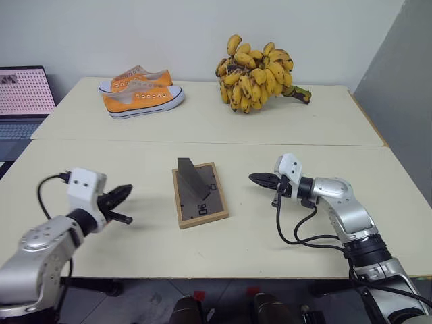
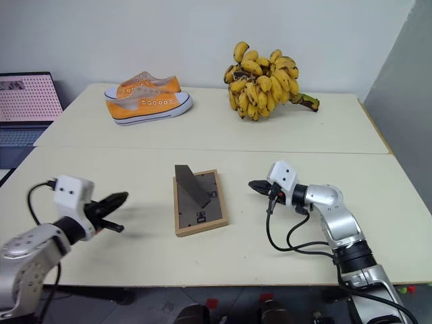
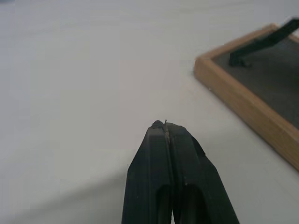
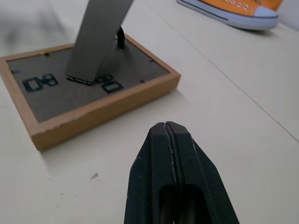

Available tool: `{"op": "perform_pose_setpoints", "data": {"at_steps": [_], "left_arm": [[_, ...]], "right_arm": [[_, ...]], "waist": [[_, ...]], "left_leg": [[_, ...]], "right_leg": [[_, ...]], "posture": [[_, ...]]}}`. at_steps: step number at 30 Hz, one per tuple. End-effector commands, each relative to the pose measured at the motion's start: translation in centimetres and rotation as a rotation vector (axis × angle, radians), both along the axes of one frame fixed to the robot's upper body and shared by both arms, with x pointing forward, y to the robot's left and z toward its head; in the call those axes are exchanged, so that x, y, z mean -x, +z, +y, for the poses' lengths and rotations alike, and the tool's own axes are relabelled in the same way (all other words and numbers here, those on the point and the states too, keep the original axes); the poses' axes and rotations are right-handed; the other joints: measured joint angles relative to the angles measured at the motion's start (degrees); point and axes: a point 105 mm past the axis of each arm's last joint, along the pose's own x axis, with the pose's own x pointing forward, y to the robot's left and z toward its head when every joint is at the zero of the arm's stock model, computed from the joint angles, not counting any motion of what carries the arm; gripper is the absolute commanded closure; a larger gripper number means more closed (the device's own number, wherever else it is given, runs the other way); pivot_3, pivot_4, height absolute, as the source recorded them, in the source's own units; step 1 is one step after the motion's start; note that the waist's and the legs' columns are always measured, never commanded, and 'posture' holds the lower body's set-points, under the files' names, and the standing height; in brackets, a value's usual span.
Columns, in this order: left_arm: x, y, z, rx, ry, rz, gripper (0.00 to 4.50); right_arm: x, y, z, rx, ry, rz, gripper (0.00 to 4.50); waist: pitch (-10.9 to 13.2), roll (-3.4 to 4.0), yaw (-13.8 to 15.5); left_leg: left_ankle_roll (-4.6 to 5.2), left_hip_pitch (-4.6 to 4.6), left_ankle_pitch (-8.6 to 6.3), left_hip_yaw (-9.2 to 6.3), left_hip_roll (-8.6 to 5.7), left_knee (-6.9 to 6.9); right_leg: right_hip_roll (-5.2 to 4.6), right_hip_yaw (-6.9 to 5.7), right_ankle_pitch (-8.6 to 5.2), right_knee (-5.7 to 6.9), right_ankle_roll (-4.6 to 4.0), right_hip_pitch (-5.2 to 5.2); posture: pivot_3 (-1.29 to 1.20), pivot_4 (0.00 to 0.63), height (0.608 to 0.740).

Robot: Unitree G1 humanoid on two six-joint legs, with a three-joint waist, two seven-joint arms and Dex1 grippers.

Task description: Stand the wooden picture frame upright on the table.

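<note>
The wooden picture frame (image 1: pixel 200 196) lies face down on the table (image 1: pixel 283 253), easel stand raised. The left gripper (image 1: pixel 122 192) and right gripper (image 1: pixel 258 179) flank it, both clenched and empty

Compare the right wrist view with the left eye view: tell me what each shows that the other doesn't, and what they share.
Right wrist view alone: the black turn clips on the frame's back, seen close.

Left eye view alone: the bananas, a laptop, the shut left gripper to the frame's left.

Both: the wooden picture frame lying face down on the table, easel stand folded out, an orange shoe, and the shut right gripper, apart from the frame.
</note>
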Motion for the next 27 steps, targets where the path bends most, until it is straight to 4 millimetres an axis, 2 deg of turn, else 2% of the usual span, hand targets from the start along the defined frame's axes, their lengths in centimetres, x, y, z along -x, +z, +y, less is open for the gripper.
{"op": "perform_pose_setpoints", "data": {"at_steps": [1, 4, 7, 12, 18, 21, 27], "left_arm": [[-0.2, -1.4, -1.4, 0.02, -0.001, 0.079, 4.49], [-0.2, -2.3, -2.5, 0.053, -0.013, 0.127, 4.49], [0.1, -2.2, -3.2, 0.091, -0.036, 0.15, 4.49], [1.7, -0.5, -2.2, 0.2, -0.075, 0.222, 4.49], [2.7, 1.5, -2.9, 0.326, -0.167, 0.263, 3.41], [2.5, 2.1, -2.6, 0.391, -0.165, 0.285, 2.76], [2.5, 2.1, -2.8, 0.505, -0.173, 0.36, 1.38]], "right_arm": [[-0.6, 0.4, -0.2, 0.011, -0.054, -0.06, 4.5], [-0.6, -0.1, -0.4, 0.018, -0.079, -0.058, 4.5], [-0.5, -0.3, -0.7, 0.021, -0.098, -0.057, 4.5], [-0.4, -0.6, -2.0, 0.026, -0.141, -0.052, 4.5], [-0.3, -1.2, -2.6, 0.031, -0.155, -0.035, 4.5], [-0.3, -1.4, -2.6, 0.034, -0.153, -0.028, 4.5], [-0.5, -2.1, -2.0, 0.071, -0.137, -0.062, 4.5]], "waist": [[0.0, 0.0, 0.0], [0.0, 0.0, -0.1], [0.0, 0.0, 0.0], [0.0, -0.01, -0.2], [0.0, -0.01, -0.3], [0.0, -0.01, -0.3], [0.0, -0.01, -0.4]], "left_leg": [[0.0, 0.01, 0.0, 0.0, 0.0, 0.0], [0.0, 0.01, 0.0, -0.01, -0.01, 0.0], [-0.01, 0.04, 0.01, -0.07, -0.02, 0.01], [-0.01, 0.04, 0.01, -0.07, -0.03, 0.05], [-0.01, 0.04, 0.01, -0.09, -0.03, 0.05], [-0.02, 0.05, 0.01, -0.12, -0.03, 0.05], [-0.02, 0.04, 0.01, -0.15, -0.04, 0.04]], "right_leg": [[0.0, 0.0, 0.0, 0.03, 0.0, 0.0], [0.01, 0.0, 0.0, 0.19, 0.0, -0.04], [0.02, -0.01, -0.01, 0.34, -0.01, -0.05], [0.03, -0.01, -0.01, 0.38, 0.0, -0.05], [0.03, -0.02, -0.02, 0.37, -0.01, -0.05], [0.03, -0.03, -0.02, 0.38, -0.01, -0.05], [0.04, -0.04, -0.03, 0.36, -0.01, -0.05]], "posture": [[0.0, 0.15, 0.74], [0.0, 0.15, 0.74], [0.0, 0.15, 0.74], [0.0, 0.15, 0.74], [0.0, 0.15, 0.74], [0.0, 0.15, 0.74], [0.0, 0.15, 0.74]]}}
